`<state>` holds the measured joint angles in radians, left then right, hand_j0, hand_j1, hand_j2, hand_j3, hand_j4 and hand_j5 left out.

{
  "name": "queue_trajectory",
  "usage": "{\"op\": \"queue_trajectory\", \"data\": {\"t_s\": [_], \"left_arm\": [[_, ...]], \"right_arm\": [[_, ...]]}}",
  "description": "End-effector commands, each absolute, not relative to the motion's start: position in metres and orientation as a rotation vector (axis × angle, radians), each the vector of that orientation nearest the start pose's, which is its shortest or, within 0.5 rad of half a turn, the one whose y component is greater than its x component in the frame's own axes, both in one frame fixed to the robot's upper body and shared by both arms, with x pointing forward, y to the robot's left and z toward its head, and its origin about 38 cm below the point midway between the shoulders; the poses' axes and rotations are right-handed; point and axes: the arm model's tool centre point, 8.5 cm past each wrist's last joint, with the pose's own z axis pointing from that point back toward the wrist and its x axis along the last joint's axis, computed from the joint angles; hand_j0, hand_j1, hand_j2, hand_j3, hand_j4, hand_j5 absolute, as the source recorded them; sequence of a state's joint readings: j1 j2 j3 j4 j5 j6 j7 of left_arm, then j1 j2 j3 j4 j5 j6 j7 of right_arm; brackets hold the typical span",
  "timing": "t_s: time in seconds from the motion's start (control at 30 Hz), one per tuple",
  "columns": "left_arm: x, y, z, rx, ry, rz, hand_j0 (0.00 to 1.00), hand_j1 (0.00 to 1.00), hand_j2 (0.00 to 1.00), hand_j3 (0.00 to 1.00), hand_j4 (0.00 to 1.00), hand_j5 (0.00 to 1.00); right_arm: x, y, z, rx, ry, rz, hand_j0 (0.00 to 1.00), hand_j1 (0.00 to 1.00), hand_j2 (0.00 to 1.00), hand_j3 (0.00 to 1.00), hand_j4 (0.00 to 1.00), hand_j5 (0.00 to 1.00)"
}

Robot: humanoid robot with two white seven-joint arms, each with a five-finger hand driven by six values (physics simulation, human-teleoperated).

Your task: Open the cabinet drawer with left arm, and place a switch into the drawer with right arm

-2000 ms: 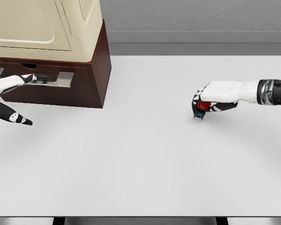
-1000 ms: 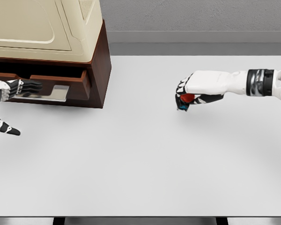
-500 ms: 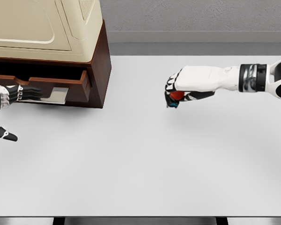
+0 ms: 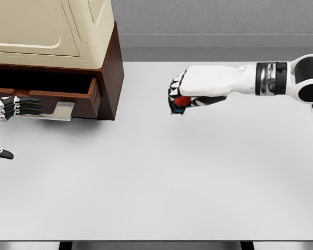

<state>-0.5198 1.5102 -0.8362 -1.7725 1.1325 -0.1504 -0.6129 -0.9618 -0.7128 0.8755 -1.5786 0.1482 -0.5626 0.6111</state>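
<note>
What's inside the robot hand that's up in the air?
The right robot hand is closed around a small red switch with a bit of blue showing underneath. The fingers cover most of it, so its full shape is hidden.

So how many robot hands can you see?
2. The left hand is at the picture's left edge, at the cabinet drawer handle. The right hand is above the table, holding the switch.

Switch (image 4: 183,101) in right hand (image 4: 190,92) (drawer (image 4: 52,95) ajar)
</note>
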Motion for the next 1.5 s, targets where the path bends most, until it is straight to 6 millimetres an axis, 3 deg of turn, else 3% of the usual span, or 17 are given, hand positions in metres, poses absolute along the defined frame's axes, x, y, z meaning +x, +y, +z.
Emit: {"op": "queue_trajectory", "data": {"t_s": [0.0, 0.4, 0.67, 0.8, 1.2, 1.47], "left_arm": [[0.320, 0.418, 0.259, -0.352, -1.110, -1.060, 1.00, 1.00, 1.00, 1.00, 1.00, 1.00], [0.316, 0.422, 0.256, -0.357, -1.088, -1.037, 1.00, 1.00, 1.00, 1.00, 1.00, 1.00], [0.311, 0.425, 0.249, -0.361, -1.062, -1.029, 1.00, 1.00, 1.00, 1.00, 1.00, 1.00], [0.308, 0.426, 0.243, -0.367, -1.045, -1.023, 1.00, 1.00, 1.00, 1.00, 1.00, 1.00], [0.302, 0.429, 0.235, -0.372, -1.012, -1.013, 1.00, 1.00, 1.00, 1.00, 1.00, 1.00], [0.301, 0.429, 0.233, -0.376, -1.007, -1.011, 1.00, 1.00, 1.00, 1.00, 1.00, 1.00]], "right_arm": [[0.428, -0.172, 0.292, 0.137, 2.039, -2.766, 0.45, 0.45, 0.45, 0.45, 0.45, 0.45], [0.426, -0.118, 0.310, 0.050, 2.024, -2.687, 0.45, 0.45, 0.45, 0.45, 0.45, 0.45], [0.424, -0.107, 0.327, 0.029, 2.022, -2.642, 0.45, 0.45, 0.45, 0.45, 0.45, 0.45], [0.421, -0.085, 0.335, -0.007, 2.017, -2.610, 0.44, 0.44, 0.44, 0.44, 0.44, 0.44], [0.417, -0.068, 0.358, -0.034, 2.037, -2.552, 0.44, 0.44, 0.44, 0.44, 0.44, 0.44], [0.414, -0.043, 0.372, -0.039, 2.049, -2.522, 0.43, 0.43, 0.43, 0.43, 0.43, 0.43]]}}
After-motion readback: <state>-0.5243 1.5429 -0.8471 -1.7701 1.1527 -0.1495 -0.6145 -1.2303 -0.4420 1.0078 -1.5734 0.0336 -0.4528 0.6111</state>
